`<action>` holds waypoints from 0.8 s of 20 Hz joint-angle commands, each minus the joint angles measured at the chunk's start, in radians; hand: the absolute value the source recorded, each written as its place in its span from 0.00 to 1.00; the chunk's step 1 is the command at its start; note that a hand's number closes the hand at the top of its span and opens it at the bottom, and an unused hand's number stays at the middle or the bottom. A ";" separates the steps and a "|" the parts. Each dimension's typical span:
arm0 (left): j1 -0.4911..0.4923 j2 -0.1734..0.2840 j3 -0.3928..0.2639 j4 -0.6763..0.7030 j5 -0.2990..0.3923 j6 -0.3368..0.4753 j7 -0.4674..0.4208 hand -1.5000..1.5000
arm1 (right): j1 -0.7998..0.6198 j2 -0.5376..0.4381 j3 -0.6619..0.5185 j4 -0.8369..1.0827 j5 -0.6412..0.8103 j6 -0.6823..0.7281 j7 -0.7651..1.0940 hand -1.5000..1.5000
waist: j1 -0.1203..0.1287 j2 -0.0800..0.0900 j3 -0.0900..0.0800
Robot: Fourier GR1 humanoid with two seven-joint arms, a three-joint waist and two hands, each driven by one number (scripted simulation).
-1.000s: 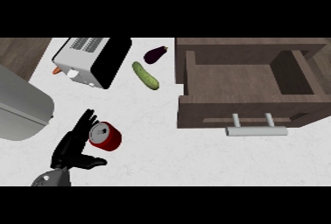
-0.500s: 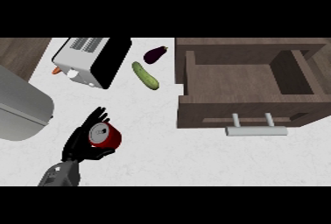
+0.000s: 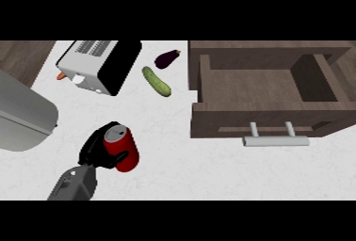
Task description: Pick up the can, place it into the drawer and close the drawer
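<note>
grasp: my left hand (image 3: 97,149) curls around the can (image 3: 122,148) | can far left of open drawer (image 3: 268,124) | left: lift, place, close

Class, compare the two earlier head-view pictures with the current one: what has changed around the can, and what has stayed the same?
The left hand, open beside the can a second ago, has closed its fingers round it. The can itself has shifted and tipped but still seems to rest on the counter. The drawer remains open and empty; the toaster, cucumber and eggplant have not moved.
</note>
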 commanded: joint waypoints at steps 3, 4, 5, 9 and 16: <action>0.055 -0.026 -0.044 -0.177 0.043 -0.065 0.066 1.00 | 0.007 0.013 -0.004 -0.093 -0.043 -0.039 0.078 0.00 | 0.008 -0.003 0.000; 0.020 -0.014 -0.029 -0.197 0.067 -0.072 0.080 1.00 | -0.012 -0.022 -0.036 -0.015 -0.045 -0.015 0.042 0.00 | 0.007 -0.003 0.001; 0.024 -0.038 -0.031 -0.242 0.078 -0.025 0.126 1.00 | 0.058 0.026 -0.029 -0.067 -0.064 0.000 0.032 0.00 | 0.003 -0.004 0.001; 0.046 -0.068 0.020 -0.293 0.101 0.114 0.117 1.00 | 0.040 0.027 0.009 -0.023 0.018 -0.003 -0.024 0.00 | 0.004 -0.002 0.001; 0.005 -0.099 -0.059 -0.451 0.159 0.455 0.166 1.00 | 0.029 0.011 -0.015 -0.093 -0.052 -0.058 0.054 0.00 | 0.003 -0.004 0.001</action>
